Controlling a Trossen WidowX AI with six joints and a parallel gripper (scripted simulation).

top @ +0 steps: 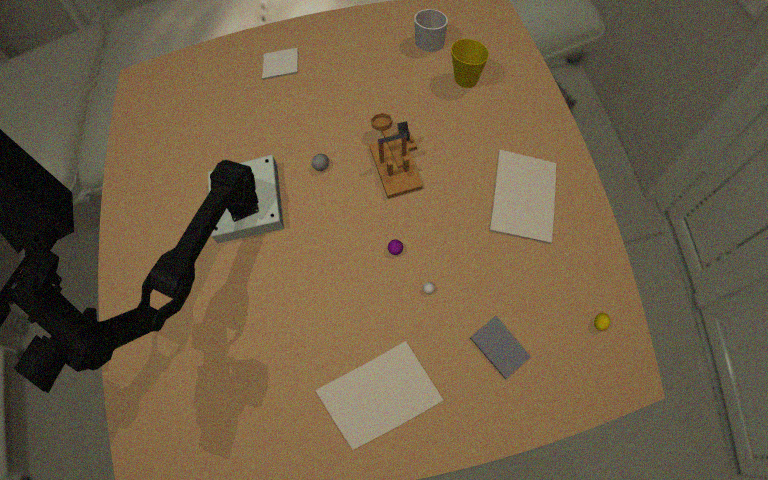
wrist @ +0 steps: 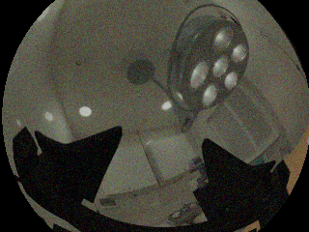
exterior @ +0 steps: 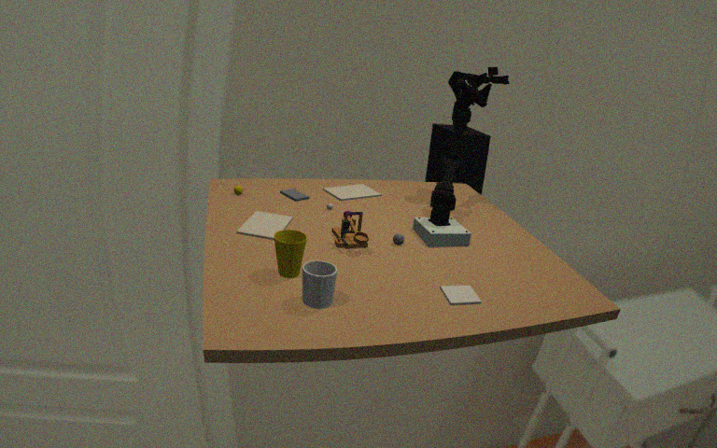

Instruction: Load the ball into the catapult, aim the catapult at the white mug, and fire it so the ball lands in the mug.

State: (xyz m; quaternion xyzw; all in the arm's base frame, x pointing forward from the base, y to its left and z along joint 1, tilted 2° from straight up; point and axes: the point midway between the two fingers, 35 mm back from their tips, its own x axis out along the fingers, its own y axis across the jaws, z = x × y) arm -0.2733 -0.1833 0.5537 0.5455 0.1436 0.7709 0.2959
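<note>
The wooden catapult [top: 400, 185] [exterior: 351, 243] stands mid-table; its round cup [top: 381, 121] [exterior: 360, 237] looks empty. The pale grey-white mug [top: 430, 31] [exterior: 319, 285] stands upright beside a yellow cup [top: 468, 65] [exterior: 289, 254]. Four small balls lie apart on the table: grey [top: 320, 162] [exterior: 399, 239], purple [top: 395, 246], white [top: 428, 288] [exterior: 329, 206] and yellow [top: 602, 321] [exterior: 238, 189]. Which one is the task's ball cannot be told. My gripper [wrist: 164, 138] is open and empty, raised high away from the balls and catapult. The wrist view faces the room and a ceiling lamp.
The arm's pale base block [top: 249, 226] [exterior: 448, 239] sits left of the grey ball in the top view. Flat white sheets [top: 523, 195] [top: 379, 396] [top: 280, 62] and a blue-grey slab [top: 500, 346] [exterior: 294, 194] lie on the table [top: 339, 294] [exterior: 391, 322].
</note>
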